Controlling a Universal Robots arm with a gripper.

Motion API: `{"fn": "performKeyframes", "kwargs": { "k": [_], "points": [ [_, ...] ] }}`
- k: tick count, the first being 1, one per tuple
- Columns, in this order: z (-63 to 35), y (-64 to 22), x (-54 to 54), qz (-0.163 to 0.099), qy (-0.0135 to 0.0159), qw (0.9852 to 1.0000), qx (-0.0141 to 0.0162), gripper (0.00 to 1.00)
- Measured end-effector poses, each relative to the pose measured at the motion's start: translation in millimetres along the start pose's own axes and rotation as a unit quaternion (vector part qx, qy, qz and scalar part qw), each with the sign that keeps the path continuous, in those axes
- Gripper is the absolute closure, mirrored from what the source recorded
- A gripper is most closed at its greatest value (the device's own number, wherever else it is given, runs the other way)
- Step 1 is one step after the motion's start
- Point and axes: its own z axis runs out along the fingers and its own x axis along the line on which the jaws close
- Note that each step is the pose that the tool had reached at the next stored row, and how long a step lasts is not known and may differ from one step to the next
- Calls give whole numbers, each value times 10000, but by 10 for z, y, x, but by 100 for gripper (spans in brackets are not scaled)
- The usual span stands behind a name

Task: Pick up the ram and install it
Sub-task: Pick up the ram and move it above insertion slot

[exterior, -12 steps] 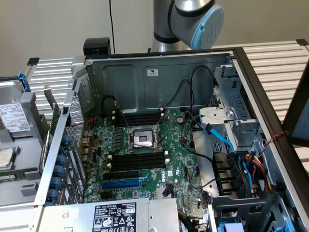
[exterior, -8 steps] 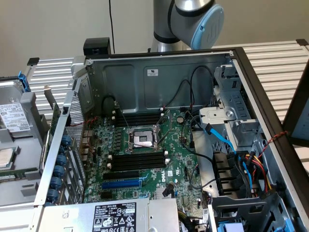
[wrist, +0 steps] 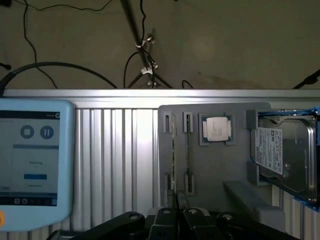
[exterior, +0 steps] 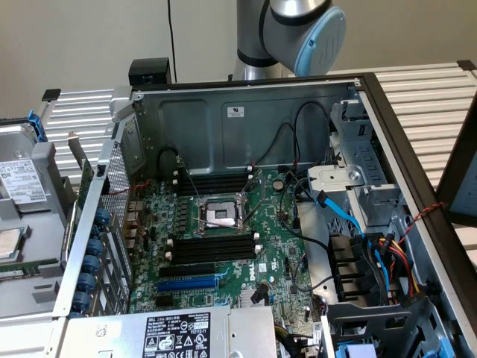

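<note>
Jaws are closed, with nothing between them that I can see. Just ahead of the jaws, the ram point(wrist: 173, 150) stands on edge in a tray point(wrist: 215, 170) slot. I judge a clean pick needs them centred squarely across its thin edge.

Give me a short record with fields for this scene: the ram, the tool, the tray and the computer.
ram: stands on edge in a holder on the grey tray, not lifted
tool: shut, at the ram's end; contact cannot be told
also on tray: CPU, hard drive
case: open, board exposed, black slots look empty
arm: behind the case in the exterior view
</note>
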Motion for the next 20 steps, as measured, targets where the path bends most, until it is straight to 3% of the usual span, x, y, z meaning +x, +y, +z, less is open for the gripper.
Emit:
{"fn": "performKeyframes", "kwargs": {
  "k": [6, 15, 20],
  "points": [
    [-142, -1, 1, 0, 0, 10000, 0, 88],
    [-273, -1, 2, 0, 0, 10000, 0, 88],
    [-279, -1, 2, 0, -1, 10000, 1, 88]
  ]
}}
